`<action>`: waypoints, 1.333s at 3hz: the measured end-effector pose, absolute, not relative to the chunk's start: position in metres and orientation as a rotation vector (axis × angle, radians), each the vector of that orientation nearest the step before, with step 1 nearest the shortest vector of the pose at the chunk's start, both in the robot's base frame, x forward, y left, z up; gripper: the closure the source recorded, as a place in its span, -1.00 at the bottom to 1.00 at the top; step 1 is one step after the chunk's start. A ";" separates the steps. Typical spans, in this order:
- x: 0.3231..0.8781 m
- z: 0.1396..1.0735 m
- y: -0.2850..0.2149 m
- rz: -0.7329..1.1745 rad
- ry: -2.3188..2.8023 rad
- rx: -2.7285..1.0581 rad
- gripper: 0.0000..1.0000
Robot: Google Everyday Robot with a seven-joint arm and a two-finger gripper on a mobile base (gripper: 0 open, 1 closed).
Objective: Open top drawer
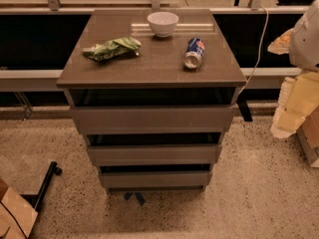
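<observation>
Grey-brown flat-fronted top drawer (152,118) under a dark gap, white robot arm (306,34) far right, gripper in view, wide open.

Dim amber light, soft glare on the desk (159,56), black shadow above the top drawer (152,118), gripper (295,111) pale-lit at right edge.
</observation>
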State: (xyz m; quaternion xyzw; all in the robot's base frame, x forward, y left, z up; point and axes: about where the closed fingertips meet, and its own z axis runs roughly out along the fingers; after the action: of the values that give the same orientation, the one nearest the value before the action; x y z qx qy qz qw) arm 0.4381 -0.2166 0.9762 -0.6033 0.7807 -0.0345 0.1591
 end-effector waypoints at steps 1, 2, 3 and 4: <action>0.439 0.978 -0.216 -0.100 2.214 -1.728 -1.00; 0.443 0.983 -0.213 -0.103 2.153 -1.741 -1.00; 0.459 0.982 -0.195 -0.069 2.045 -1.790 -1.00; 0.484 0.959 -0.181 0.077 1.983 -1.806 -1.00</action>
State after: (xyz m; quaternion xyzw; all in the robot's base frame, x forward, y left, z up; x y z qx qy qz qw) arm 0.4844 -0.1814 0.9587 -0.6553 0.7198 0.0281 0.2272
